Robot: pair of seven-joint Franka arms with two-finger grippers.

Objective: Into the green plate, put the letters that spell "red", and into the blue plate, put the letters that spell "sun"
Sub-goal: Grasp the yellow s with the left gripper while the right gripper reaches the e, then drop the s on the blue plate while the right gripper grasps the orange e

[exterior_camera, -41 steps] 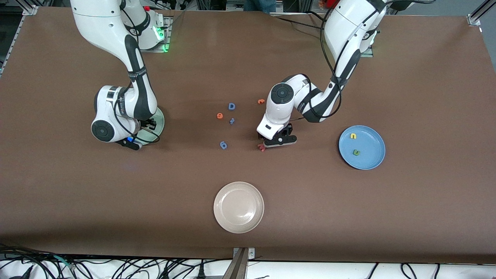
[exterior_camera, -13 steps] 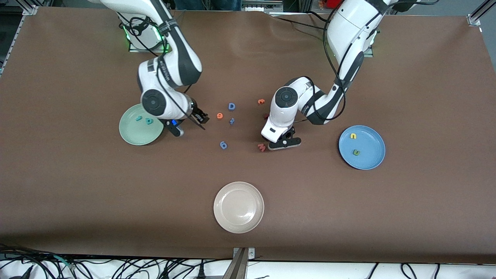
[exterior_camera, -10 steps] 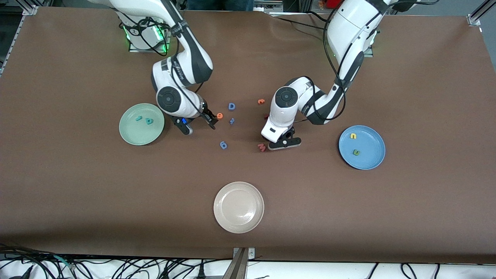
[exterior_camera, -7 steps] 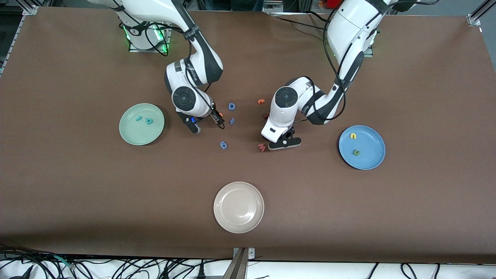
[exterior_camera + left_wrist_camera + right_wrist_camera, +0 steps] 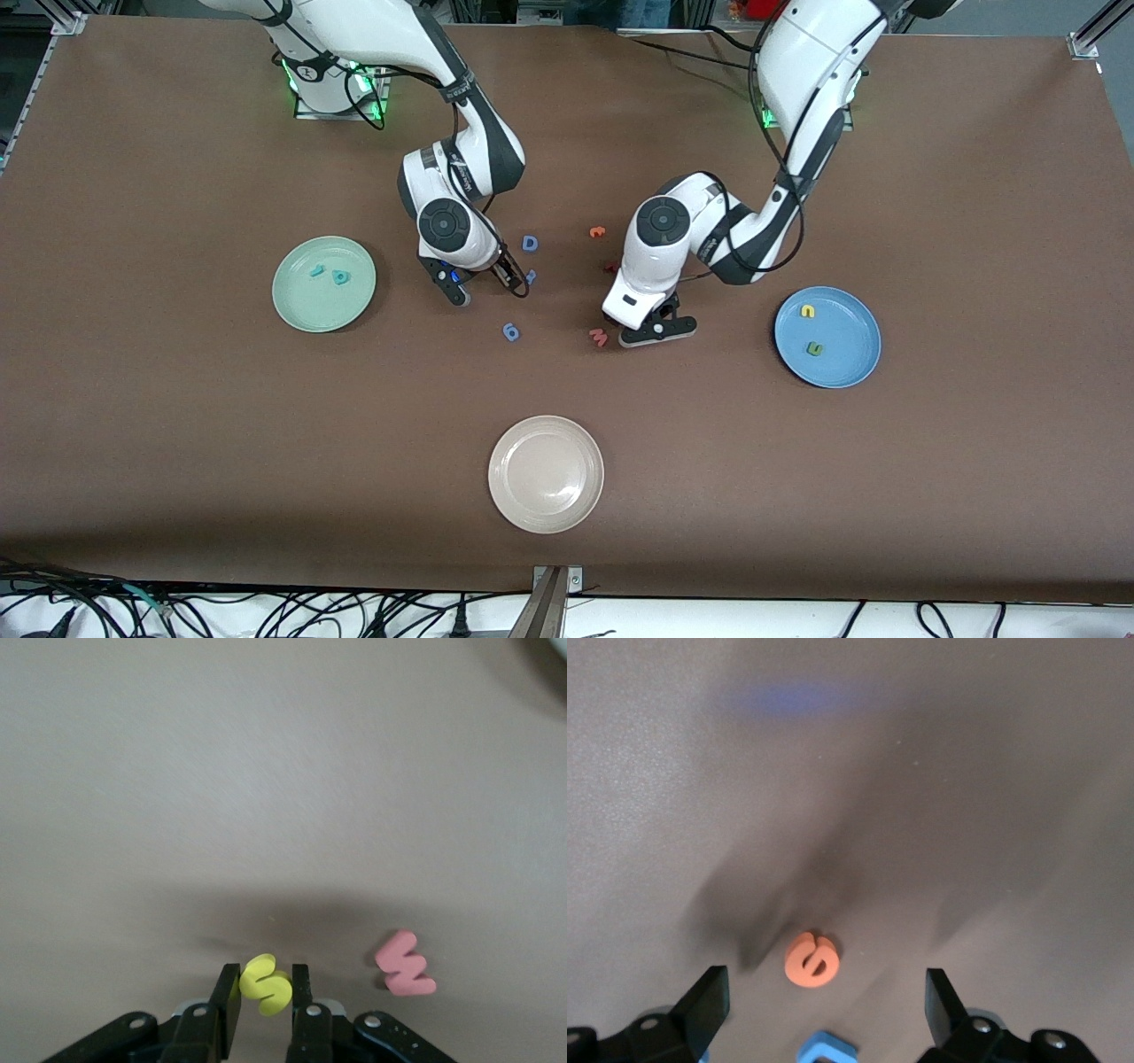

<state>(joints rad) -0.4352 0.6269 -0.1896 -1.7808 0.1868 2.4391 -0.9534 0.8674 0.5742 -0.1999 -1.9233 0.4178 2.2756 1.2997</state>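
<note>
Among the letters left to place are the small round orange foam "e" (image 5: 811,959) and the curly yellow foam "s" (image 5: 267,984). Seen from the right wrist, the "e" lies flat on the brown bench (image 5: 177,425), centred between the wide-open, empty jaws of the right gripper (image 5: 826,997), beside the blue foam capital "D" (image 5: 530,243). That gripper hangs right over it, well apart from the pale green plate (image 5: 301,306). The left gripper (image 5: 265,999) has its jaws pinched on the "s", near the pink foam "w" (image 5: 405,964), short of the blue plate (image 5: 846,368).

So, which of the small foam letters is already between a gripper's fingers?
The yellow foam "s": the left gripper is shut on it, while the pink foam "w" lies free on the table beside it.
</note>
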